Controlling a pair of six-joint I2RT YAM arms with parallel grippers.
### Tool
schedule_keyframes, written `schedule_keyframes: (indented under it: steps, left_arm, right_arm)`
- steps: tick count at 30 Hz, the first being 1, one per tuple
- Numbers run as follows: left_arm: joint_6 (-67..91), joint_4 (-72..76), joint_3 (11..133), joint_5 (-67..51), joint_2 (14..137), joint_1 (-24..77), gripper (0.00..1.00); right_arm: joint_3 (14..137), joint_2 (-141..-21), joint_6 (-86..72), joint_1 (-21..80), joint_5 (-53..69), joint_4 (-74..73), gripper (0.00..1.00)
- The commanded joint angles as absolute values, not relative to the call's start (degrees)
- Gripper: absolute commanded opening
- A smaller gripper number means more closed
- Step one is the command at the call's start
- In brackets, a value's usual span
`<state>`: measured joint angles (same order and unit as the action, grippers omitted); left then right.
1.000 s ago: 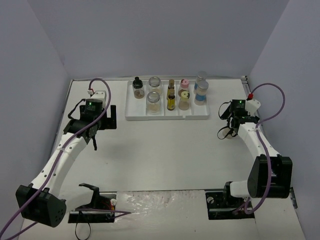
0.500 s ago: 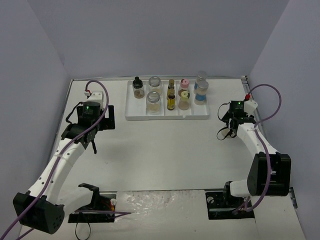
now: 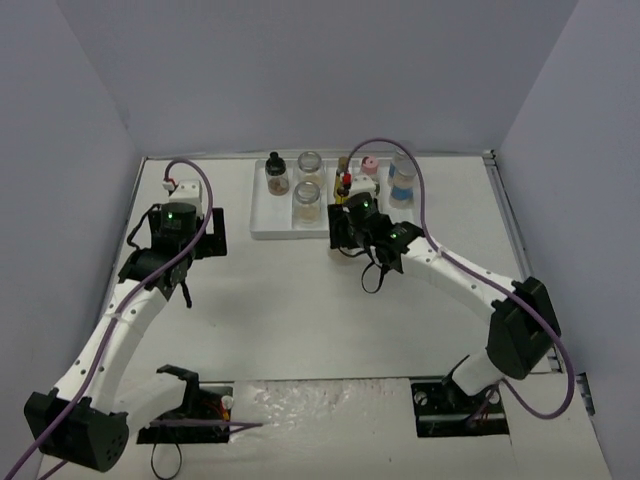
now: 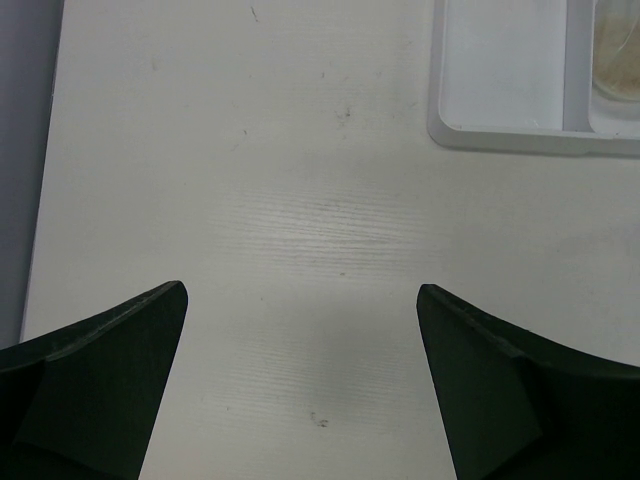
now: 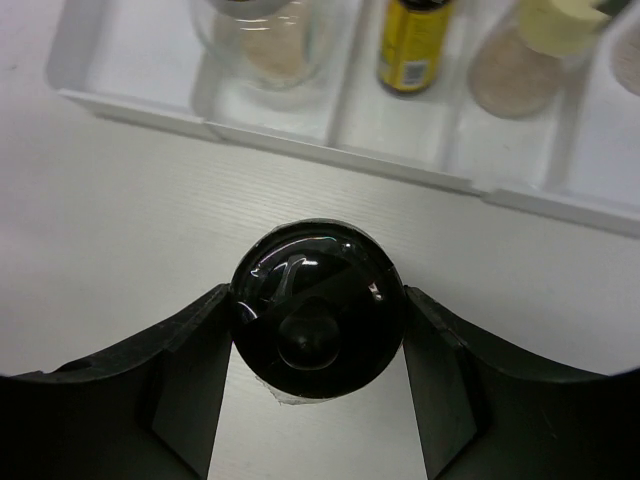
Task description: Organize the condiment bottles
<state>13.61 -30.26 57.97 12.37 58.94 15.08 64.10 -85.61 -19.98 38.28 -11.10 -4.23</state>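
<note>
The white table [image 3: 300, 320] carries a divided white tray [image 3: 262, 228] at its far side, and most of the condiment bottles [image 3: 307, 198] stand in it, among them a blue-labelled bottle [image 3: 402, 182]. The left fingers [image 4: 100, 380] are spread wide above bare table, near the tray's corner. The right fingers [image 5: 185, 370] pinch a black-capped bottle [image 5: 318, 325] from both sides, just in front of the tray's near wall.

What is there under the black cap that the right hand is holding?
The right hand grips the black cap, seen from above. The cap hides everything directly under it; the white table shows around it, with the tray beyond.
</note>
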Motion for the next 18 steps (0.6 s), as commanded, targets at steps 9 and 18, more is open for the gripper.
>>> schedule_keyframes:
  steps: [9, 18]
  left_arm:
    - [13.36, -26.5, 59.02, 12.61, 58.67, 13.71, 0.97]
    - [13.35, -25.96, 59.12, 8.71, 60.53, 13.36, 0.97]
  right_arm:
    - [79.8, -102.16, -9.17, 46.32, -2.62, 1.76, 0.0]
    - [79.86, -105.77, -8.08, 47.11, -2.02, 1.76, 0.23]
